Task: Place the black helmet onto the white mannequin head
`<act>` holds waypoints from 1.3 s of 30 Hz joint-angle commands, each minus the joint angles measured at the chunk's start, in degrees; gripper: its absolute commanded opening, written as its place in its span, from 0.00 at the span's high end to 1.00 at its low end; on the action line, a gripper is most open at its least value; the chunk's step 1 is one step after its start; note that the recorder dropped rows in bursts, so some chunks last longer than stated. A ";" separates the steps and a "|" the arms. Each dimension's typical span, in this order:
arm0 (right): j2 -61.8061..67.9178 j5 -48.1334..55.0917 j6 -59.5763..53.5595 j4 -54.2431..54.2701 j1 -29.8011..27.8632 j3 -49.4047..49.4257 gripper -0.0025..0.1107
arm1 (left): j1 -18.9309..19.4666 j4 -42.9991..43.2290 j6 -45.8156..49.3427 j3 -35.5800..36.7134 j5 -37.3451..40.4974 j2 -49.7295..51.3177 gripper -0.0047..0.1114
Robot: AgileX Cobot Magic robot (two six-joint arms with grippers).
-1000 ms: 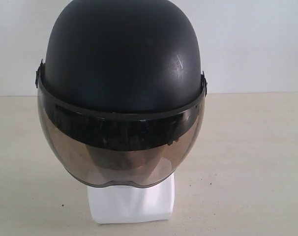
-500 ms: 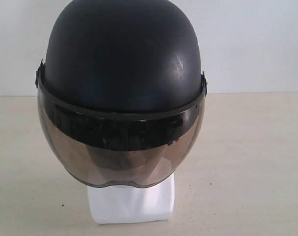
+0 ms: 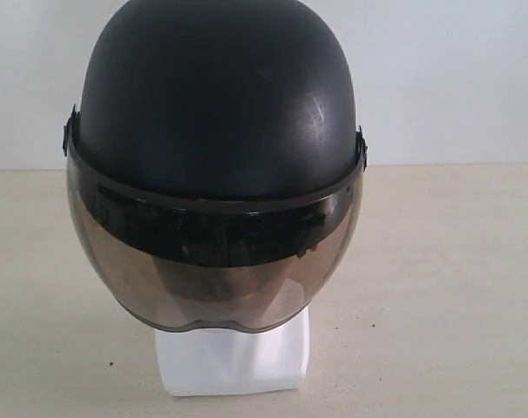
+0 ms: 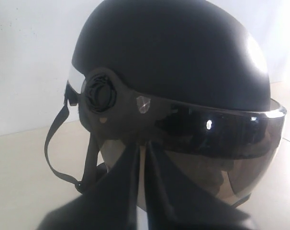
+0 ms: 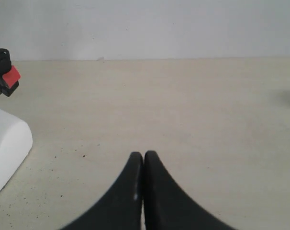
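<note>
The black helmet (image 3: pixel 216 96) sits upright on the white mannequin head, whose squarish base (image 3: pixel 233 361) shows below the smoky visor (image 3: pixel 212 261). Neither gripper appears in the exterior view. The left wrist view looks at the helmet (image 4: pixel 173 52) from its side, with chin straps (image 4: pixel 56 148) hanging down. My left gripper (image 4: pixel 142 146) is shut, its dark fingers lined up in front of the helmet's lower rim with nothing seen between them. My right gripper (image 5: pixel 143 154) is shut and empty over the bare table, to the side of the mannequin base (image 5: pixel 6 148).
A beige tabletop (image 3: pixel 447 287) surrounds the mannequin, backed by a plain white wall (image 3: pixel 456 78). A small red and black strap buckle (image 5: pixel 6 79) hangs near the mannequin base in the right wrist view. Small dark specks dot the table.
</note>
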 commanded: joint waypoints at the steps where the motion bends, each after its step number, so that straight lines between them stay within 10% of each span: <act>1: -0.36 1.17 1.88 -0.07 -0.91 -0.03 0.98 | -0.50 -0.80 -0.52 0.17 -0.65 -0.30 0.92; 39: -0.36 0.86 4.11 0.15 -0.79 -0.03 0.98 | -0.50 -0.80 -0.52 0.17 -0.65 -0.30 0.92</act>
